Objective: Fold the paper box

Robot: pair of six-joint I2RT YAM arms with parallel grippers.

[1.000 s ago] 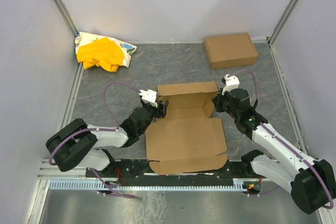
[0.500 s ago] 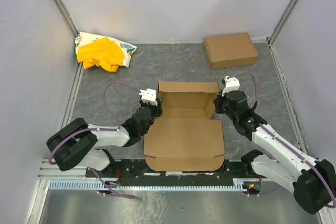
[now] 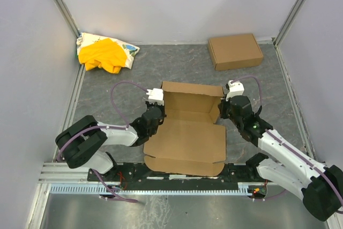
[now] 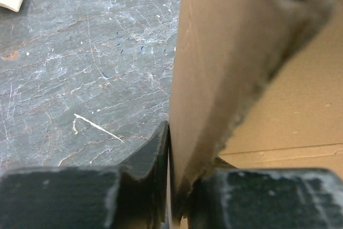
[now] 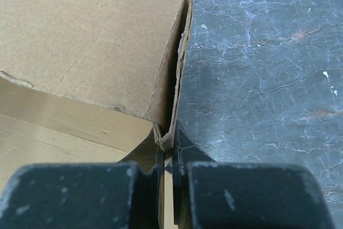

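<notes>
The paper box (image 3: 187, 143) lies half-formed in the middle of the grey mat, its back wall raised and its wide front flap flat toward the arm bases. My left gripper (image 3: 158, 113) is shut on the box's left side wall. In the left wrist view the brown wall (image 4: 214, 52) stands pinched between the two dark fingers of the left gripper (image 4: 176, 186). My right gripper (image 3: 222, 112) is shut on the right side wall. In the right wrist view the right gripper (image 5: 171, 151) grips the doubled cardboard edge (image 5: 179, 68) at the box's corner.
A ready-made closed cardboard box (image 3: 235, 51) sits at the back right. A yellow-and-white cloth heap (image 3: 104, 53) lies in the back left corner. White walls close in the mat on three sides, and a metal rail (image 3: 75, 174) runs along the near edge.
The left gripper has closed from open onto the left side wall. The box has shifted slightly and its front flap now sits skewed. The right gripper has kept its grip.
</notes>
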